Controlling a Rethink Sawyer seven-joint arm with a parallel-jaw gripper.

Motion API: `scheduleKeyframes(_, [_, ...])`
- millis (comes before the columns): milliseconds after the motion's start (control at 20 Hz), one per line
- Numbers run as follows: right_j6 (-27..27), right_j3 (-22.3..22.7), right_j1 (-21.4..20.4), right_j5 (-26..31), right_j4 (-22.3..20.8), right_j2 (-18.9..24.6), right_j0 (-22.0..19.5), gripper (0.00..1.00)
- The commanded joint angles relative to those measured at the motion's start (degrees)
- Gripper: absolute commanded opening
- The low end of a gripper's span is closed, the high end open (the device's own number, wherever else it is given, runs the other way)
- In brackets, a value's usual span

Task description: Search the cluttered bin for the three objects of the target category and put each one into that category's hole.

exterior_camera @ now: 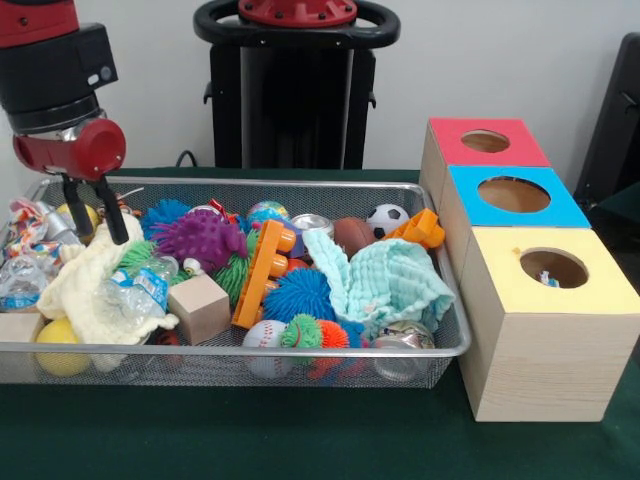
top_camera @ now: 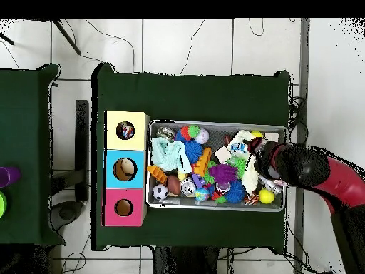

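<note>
The wire mesh bin is packed with toys. My gripper hangs over its left end with the fingers open and nothing between them, tips just above a cream cloth. A small yellow ball sits behind the fingers. Beside the bin stand three wooden boxes with holes on top: red, blue and yellow. Something small lies inside the yellow hole. From overhead, the gripper is over the bin's right end, and the yellow box holds small items.
In the bin lie a purple spiky ball, a blue spiky ball, an orange toy block, a wooden cube, a plastic bottle, a mint cloth, a soccer ball, a baseball and a can.
</note>
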Motion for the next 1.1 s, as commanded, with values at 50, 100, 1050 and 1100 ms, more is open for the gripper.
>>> scheduleKeyframes(50, [-10.66, 7.55, 3.88, -4.79, -4.94, 3.36, -3.33, 1.00])
scheduleKeyframes(100, [-10.89, 7.94, 4.39, -5.59, -5.47, 3.47, -4.01, 1.00])
scheduleKeyframes(1050, [-10.73, 8.88, 7.32, -4.92, -8.65, 6.77, -10.15, 1.00])
scheduleKeyframes(1100, [-10.61, 8.73, 7.42, -4.59, -8.53, 6.88, -10.29, 1.00])
